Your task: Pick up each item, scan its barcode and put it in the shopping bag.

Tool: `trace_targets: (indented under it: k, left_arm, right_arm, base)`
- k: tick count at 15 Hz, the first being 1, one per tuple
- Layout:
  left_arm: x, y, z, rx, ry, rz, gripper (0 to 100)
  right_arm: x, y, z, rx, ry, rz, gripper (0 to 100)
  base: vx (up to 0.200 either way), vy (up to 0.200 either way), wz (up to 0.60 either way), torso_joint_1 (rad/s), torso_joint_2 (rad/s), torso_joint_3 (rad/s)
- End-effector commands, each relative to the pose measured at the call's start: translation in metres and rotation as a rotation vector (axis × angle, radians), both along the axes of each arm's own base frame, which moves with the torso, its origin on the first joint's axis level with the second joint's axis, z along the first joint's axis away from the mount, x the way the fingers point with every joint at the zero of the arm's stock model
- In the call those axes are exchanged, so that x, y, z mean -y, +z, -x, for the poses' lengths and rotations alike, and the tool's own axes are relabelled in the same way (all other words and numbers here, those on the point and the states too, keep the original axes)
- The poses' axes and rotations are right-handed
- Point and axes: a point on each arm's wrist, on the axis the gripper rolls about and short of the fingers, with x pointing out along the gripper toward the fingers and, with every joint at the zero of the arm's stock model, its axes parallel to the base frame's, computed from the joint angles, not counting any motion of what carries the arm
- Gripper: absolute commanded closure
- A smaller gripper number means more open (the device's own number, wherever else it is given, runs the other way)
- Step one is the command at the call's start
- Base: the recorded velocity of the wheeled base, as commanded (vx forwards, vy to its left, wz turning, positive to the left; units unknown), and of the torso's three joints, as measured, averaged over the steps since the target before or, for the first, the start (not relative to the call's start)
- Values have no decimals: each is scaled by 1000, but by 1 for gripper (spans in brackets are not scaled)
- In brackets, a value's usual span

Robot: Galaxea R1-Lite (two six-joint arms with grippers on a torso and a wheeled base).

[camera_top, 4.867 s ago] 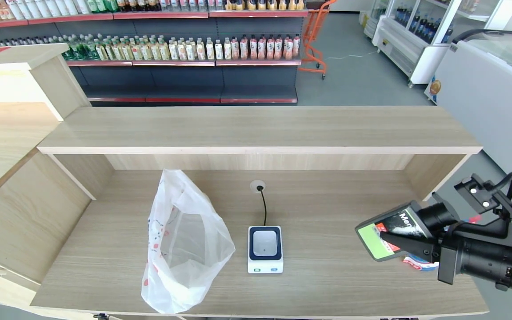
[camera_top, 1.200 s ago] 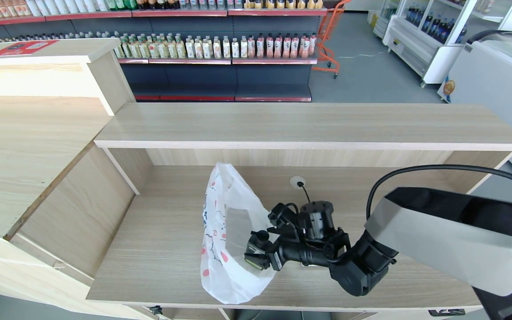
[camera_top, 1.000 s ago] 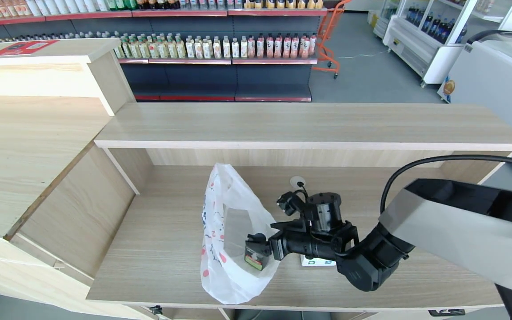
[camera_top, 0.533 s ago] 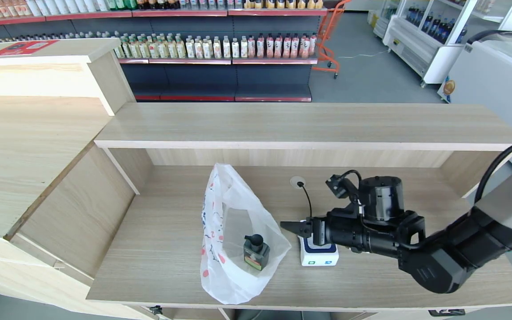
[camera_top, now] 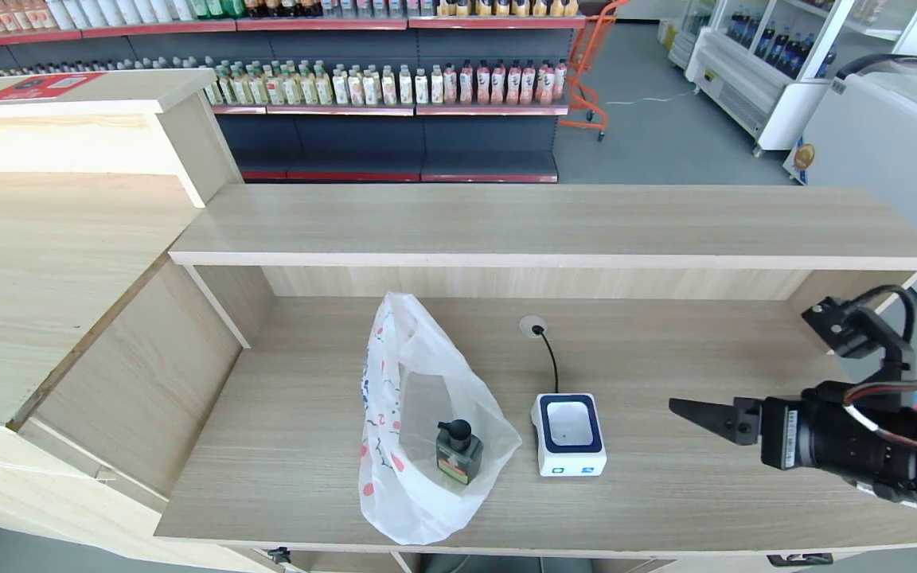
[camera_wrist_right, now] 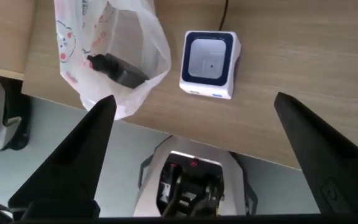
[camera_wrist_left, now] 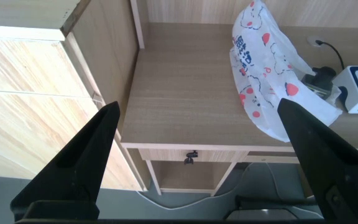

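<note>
A white plastic shopping bag [camera_top: 407, 414] with red print lies open on the wooden counter [camera_top: 665, 493]. A dark pump bottle [camera_top: 458, 452] with a green label stands inside it. The white barcode scanner [camera_top: 568, 434] sits just right of the bag. My right gripper [camera_top: 704, 416] hangs open and empty over the counter's right part, well right of the scanner. Its wrist view shows the bag [camera_wrist_right: 73, 37], the bottle [camera_wrist_right: 118, 70] and the scanner [camera_wrist_right: 208, 64] beyond the spread fingers [camera_wrist_right: 73, 168]. My left gripper [camera_wrist_left: 197, 104] is open, raised and off the counter's left front, facing the bag [camera_wrist_left: 260, 74].
A raised ledge [camera_top: 554, 223] runs along the counter's back and a side wall [camera_top: 140, 382] closes its left end. The scanner's black cable [camera_top: 548, 354] runs to a hole at the back. Bare counter lies between scanner and right gripper. A drawer front [camera_wrist_left: 191, 155] shows under the counter edge.
The right gripper let go of the pump bottle inside the bag, opened, and drew back rightward past the scanner. The bottle now stands in the bag. The head camera shifted earlier on.
</note>
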Motion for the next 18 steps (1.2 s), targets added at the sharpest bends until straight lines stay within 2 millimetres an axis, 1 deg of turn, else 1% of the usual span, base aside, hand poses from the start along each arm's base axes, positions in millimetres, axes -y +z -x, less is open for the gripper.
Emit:
trace_targets:
  k: [1, 2, 4, 5, 6, 8, 11, 13, 18]
  left_arm:
    - [0, 0, 0, 1, -1, 0, 0]
    - [0, 0, 0, 1, -1, 0, 0]
    - [0, 0, 0, 1, 1, 0, 0]
    - [0, 0, 0, 1, -1, 0, 0]
    - [0, 0, 0, 1, -1, 0, 0]
    - [0, 0, 0, 1, 1, 0, 0]
    - [0, 0, 0, 1, -1, 0, 0]
    - [0, 0, 0, 0, -1, 3, 0]
    - [0, 0, 0, -1, 2, -1, 0]
  right_arm:
    - [44, 10, 98, 143, -224, 50, 0]
    - [48, 13, 113, 179, -247, 61, 0]
    - [52, 30, 124, 278, -300, 49, 0]
    - [52, 33, 128, 301, -305, 46, 0]
    - [53, 37, 135, 353, -303, 67, 0]
    - [53, 42, 138, 379, -301, 73, 0]
    - [54, 52, 141, 337, -297, 79, 0]
    - [54, 51, 143, 318, -299, 85, 0]
    - [54, 55, 145, 307, -297, 80, 0]
  base:
    - [0, 0, 0, 0, 0, 0]
    - [0, 0, 0, 0, 0, 0]
    - [0, 0, 0, 0, 0, 0]
    - [0, 0, 0, 0, 0, 0]
    - [0, 0, 0, 0, 0, 0]
    - [0, 0, 0, 0, 0, 0]
    - [0, 0, 0, 0, 0, 0]
    - [0, 0, 0, 0, 0, 0]
    - [0, -200, 0, -1, 0, 4]
